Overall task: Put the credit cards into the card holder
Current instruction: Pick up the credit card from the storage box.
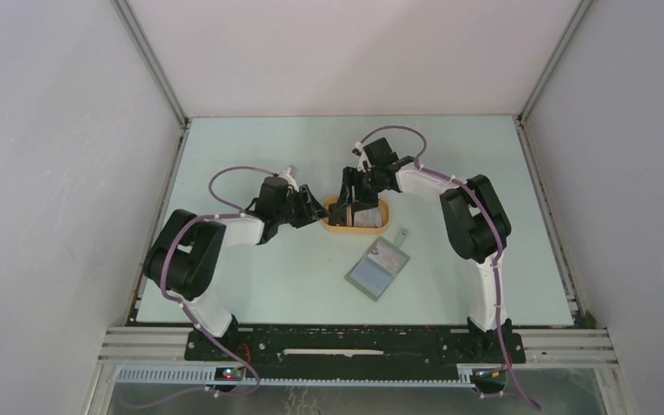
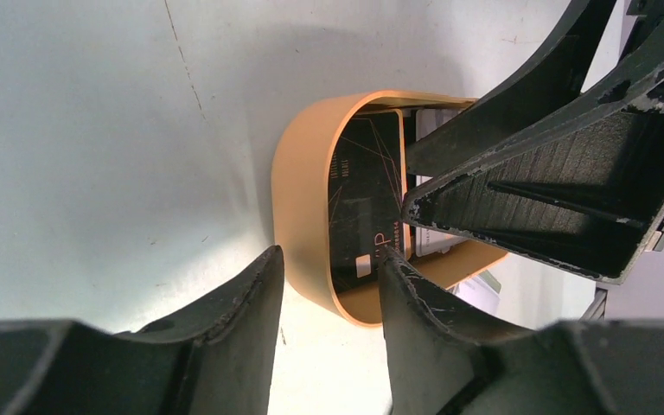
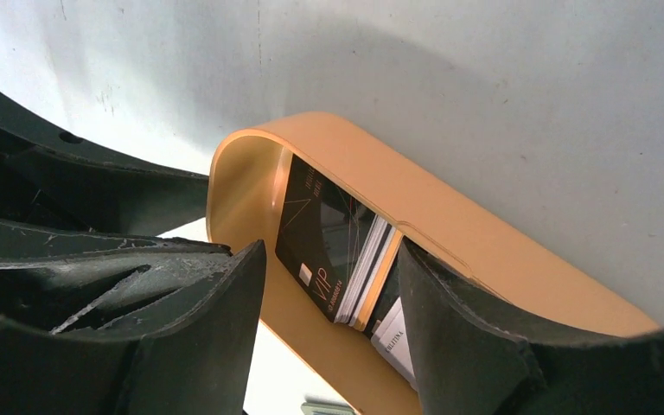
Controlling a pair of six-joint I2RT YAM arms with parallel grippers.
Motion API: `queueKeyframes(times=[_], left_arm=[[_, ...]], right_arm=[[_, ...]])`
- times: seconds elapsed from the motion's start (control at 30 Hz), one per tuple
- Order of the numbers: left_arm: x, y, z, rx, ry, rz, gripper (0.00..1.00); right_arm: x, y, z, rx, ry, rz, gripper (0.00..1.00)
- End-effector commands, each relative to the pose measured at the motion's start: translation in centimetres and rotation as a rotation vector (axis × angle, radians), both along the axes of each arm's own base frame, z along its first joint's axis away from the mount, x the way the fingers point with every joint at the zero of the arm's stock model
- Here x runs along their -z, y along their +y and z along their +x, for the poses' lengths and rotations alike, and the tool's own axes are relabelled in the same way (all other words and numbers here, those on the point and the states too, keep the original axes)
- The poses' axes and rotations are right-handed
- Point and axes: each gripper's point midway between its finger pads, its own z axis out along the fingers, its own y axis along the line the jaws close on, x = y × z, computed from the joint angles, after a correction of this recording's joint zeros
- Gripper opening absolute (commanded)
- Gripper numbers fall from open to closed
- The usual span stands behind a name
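Tray wall (image 2: pixel 298 199) sits between left gripper (image 2: pixel 328 259) jaws, parted; right gripper (image 3: pixel 330 255) gapes around cards (image 3: pixel 320 220) (on edge).

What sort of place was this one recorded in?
Most likely a lab robot test cell: plain white panel walls enclose a pale tabletop, and the left arm and right arm are bolted to a black base plate at its near edge.

tray (image 1: pixel 359 231): orange, oval, mid-table | table (image 1: pixel 259 285): pale green, faintly scratched | walls (image 1: pixel 43 156): plain white, three sides | rail (image 1: pixel 562 346): metal, near edge
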Motion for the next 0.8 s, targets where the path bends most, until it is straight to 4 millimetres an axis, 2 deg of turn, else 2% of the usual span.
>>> queueKeyframes(times=[0.0, 0.17, 0.3, 0.77], left_arm=[[-1.5, -0.8, 1.2, 0.025, -0.045, -0.025, 0.49], [-1.3, -0.9, 1.1, 0.032, -0.037, -0.028, 0.45], [-1.3, -1.0, 1.1, 0.035, -0.035, -0.032, 0.45], [-1.1, -1.3, 1.1, 0.043, -0.024, -0.041, 0.4]], right_arm=[[0.5, 0.5, 0.1, 0.041, 0.023, -0.009, 0.67], [0.4, 1.2, -0.8, 0.065, 0.085, 0.049, 0.67], [-0.7, 2.0, -1.4, 0.053, 0.112, 0.131, 0.66], [-4.0, 2.7, -1.5, 0.028, 0.133, 0.304, 0.64]])
